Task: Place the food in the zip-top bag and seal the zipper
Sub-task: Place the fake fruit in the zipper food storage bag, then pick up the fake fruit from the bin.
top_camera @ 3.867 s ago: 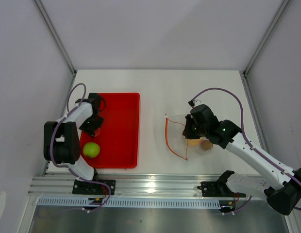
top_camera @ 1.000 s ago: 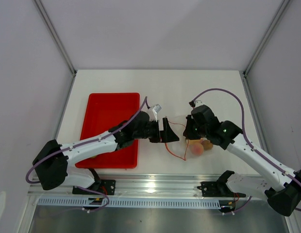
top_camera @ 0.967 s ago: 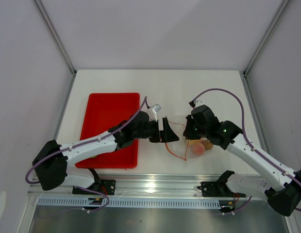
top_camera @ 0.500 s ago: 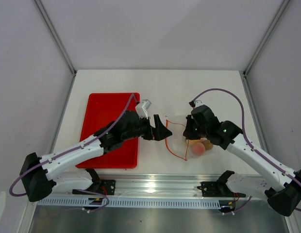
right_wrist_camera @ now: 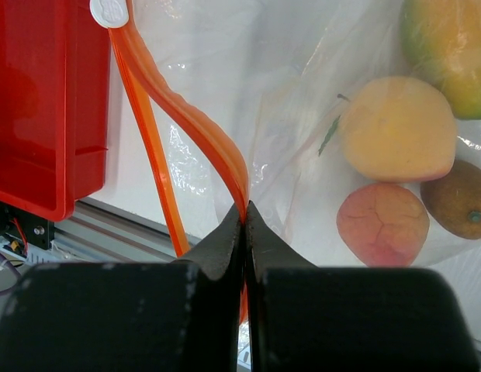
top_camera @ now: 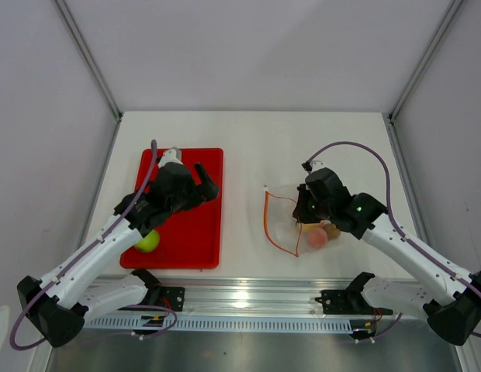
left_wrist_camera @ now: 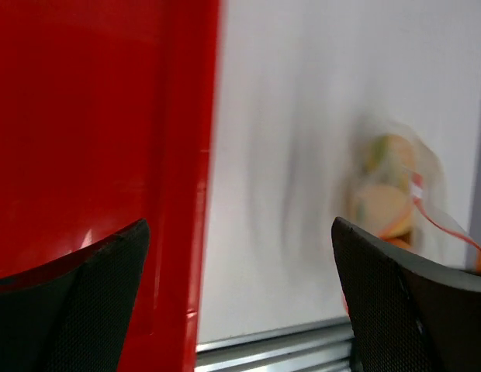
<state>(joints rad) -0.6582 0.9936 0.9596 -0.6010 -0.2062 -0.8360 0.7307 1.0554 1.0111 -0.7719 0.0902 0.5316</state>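
Note:
The clear zip-top bag (top_camera: 285, 218) lies right of centre with its mouth facing left and held open. My right gripper (top_camera: 303, 211) is shut on the upper strand of the orange-red zipper (right_wrist_camera: 195, 124); the lower strand (right_wrist_camera: 159, 170) hangs loose. Inside the bag lie a peach-pink fruit (right_wrist_camera: 382, 223), a yellow-orange fruit (right_wrist_camera: 396, 128), a small brown fruit (right_wrist_camera: 458, 199) and a green-orange fruit (right_wrist_camera: 450, 43). A green apple (top_camera: 148, 239) sits in the red tray (top_camera: 190, 229). My left gripper (top_camera: 202, 183) hangs open and empty over the tray's far right part. Its wrist view is blurred and shows the bag (left_wrist_camera: 388, 194) at a distance.
The tray's right wall (left_wrist_camera: 190, 155) runs between my left gripper and the bag. A white slider tab (right_wrist_camera: 109, 12) sits at the zipper's end. The metal rail (top_camera: 248, 298) runs along the near table edge. Bare table lies between tray and bag.
My left arm has pulled back from the bag's mouth to over the tray, empty. The peach-pink fruit that it held 3.9 s ago now lies in the bag. The right gripper has not moved.

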